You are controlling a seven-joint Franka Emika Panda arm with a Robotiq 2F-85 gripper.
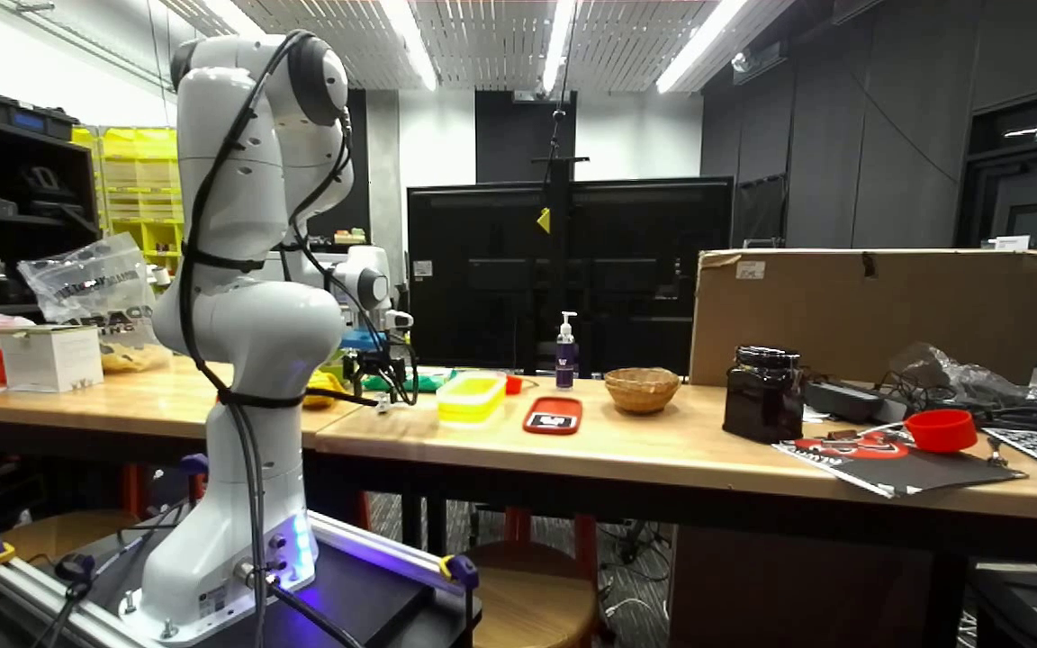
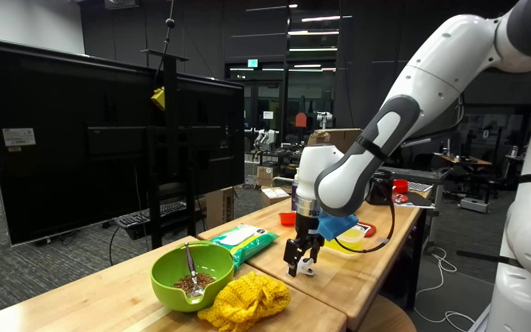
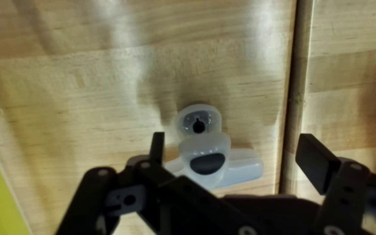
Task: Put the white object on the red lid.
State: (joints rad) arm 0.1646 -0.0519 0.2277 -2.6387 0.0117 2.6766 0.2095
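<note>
The white object (image 3: pixel 204 156), small and glossy with dark oval spots, lies on the wooden table near the seam between two tabletops. It also shows in both exterior views (image 1: pixel 383 405) (image 2: pixel 306 267). My gripper (image 3: pixel 231 143) is open and points down over it. In the wrist view the object lies between the two fingers, closer to the left one. In an exterior view the gripper (image 2: pixel 303 265) has its fingertips low, right beside the object; I cannot tell if they touch it. The red lid (image 1: pixel 553 416), flat with rounded corners and a black-and-white patch, lies beyond the yellow container, which partly hides it in an exterior view (image 2: pixel 368 228).
A yellow container (image 1: pixel 471 398) stands between the white object and the red lid. A green bowl (image 2: pixel 168 281) with a spoon, a yellow knitted cloth (image 2: pixel 249 299) and a green wipes pack (image 2: pixel 251 246) lie nearby. A pump bottle (image 1: pixel 565 355) and wicker bowl (image 1: pixel 642 389) stand farther back.
</note>
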